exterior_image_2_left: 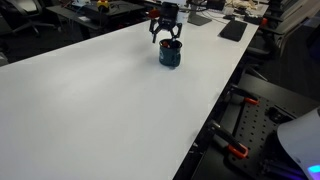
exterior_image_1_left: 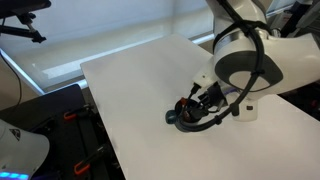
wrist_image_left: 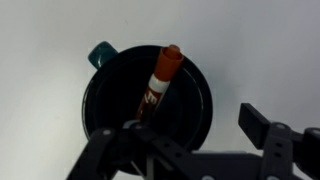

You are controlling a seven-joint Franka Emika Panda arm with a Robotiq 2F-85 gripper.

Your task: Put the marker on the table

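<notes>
A black two-finger Robotiq gripper (wrist_image_left: 180, 135) on a white Franka arm (exterior_image_1_left: 262, 62) hangs directly above a dark round mug with a teal handle (wrist_image_left: 105, 95), which stands on the large plain white tabletop (wrist_image_left: 40, 40). The jaws are spread wide and hold nothing. The slender marker (wrist_image_left: 157, 82) is propped inside the mug, red-orange cap uppermost, not yet on the table. In the wrist view its long axis slants up from the mug's floor to the far rim, cap leaning away from the fingers. By this evidence the claw's next reach is sideways. Count: one marker, one mug, one arm, one gripper.
</notes>
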